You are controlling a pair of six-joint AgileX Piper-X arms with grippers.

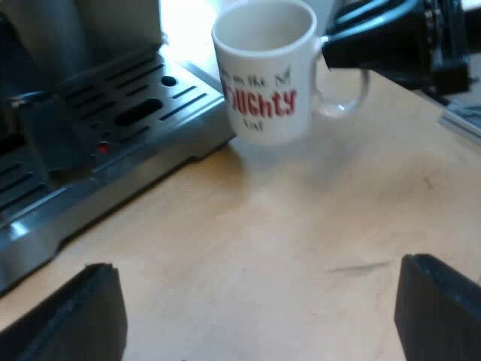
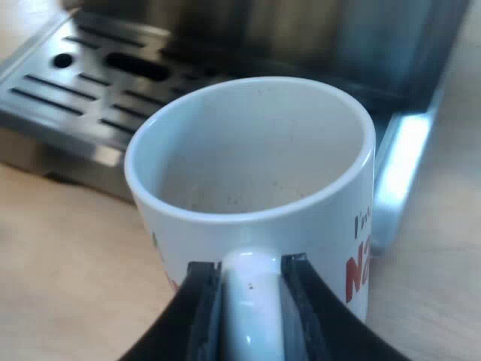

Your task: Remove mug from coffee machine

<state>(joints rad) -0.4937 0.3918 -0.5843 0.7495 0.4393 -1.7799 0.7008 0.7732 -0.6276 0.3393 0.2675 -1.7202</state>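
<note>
The fingers [image 2: 197,301] of the right gripper [image 2: 252,280] pinch the mug [image 2: 248,150] by its handle [image 2: 252,327], holding it upright beside the drip tray [image 1: 128,113]. The left gripper [image 1: 255,297] hangs spread and spare over the desk [image 1: 263,226].

Light wooden worktop [image 1: 285,241] carries the espresso machine [image 1: 90,30]; its metal drip tray [image 1: 143,113] base rests directly on the surface. A white mug [image 1: 263,75] stands upright just beside the tray's corner.

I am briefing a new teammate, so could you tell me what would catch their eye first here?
The white mug with red lettering stands out, its handle clamped in the right gripper. It is just beside the slotted drip tray of the espresso machine; the left gripper hangs open over the wooden table.
</note>
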